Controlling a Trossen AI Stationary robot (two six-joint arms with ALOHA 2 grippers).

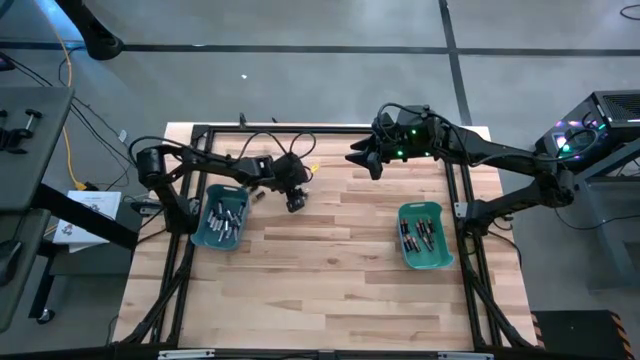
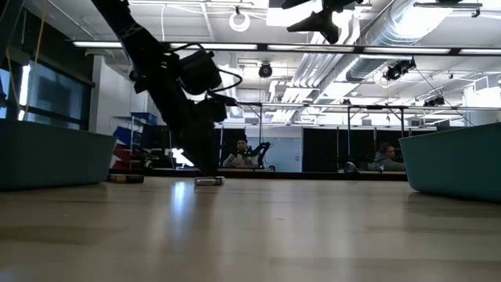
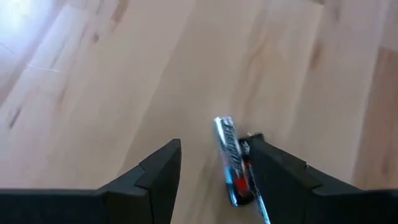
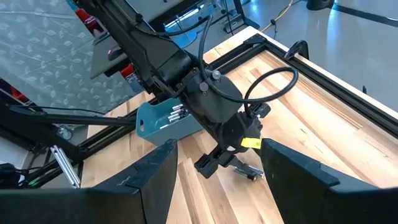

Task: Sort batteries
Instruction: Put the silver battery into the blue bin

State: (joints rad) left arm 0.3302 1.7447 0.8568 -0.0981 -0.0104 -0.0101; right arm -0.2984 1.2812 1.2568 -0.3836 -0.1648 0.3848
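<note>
A silvery battery (image 3: 231,155) with red print lies flat on the wooden table, between the open fingers of my left gripper (image 3: 214,149), close to one finger. In the high view that gripper (image 1: 295,203) points down at the table, right of the left teal bin (image 1: 200,225). The low view shows the battery (image 2: 209,181) on the table under the gripper. Another battery (image 1: 258,197) lies loose beside the left bin. My right gripper (image 1: 358,160) hangs open high above the table's far middle, holding nothing. My left gripper comes at the battery slanting down from above, its fingers along the battery's two long sides. One finger (image 3: 273,174) stands right against the battery's side (image 3: 239,168); whether it touches cannot be told. The battery lies flat on the table.
Both teal bins, the left one (image 2: 47,160) and the right one (image 1: 402,235), hold several batteries. A black frame (image 1: 330,130) runs around the table's edges. Bare wood lies between the bins and toward the near edge. People sit in the room behind the table.
</note>
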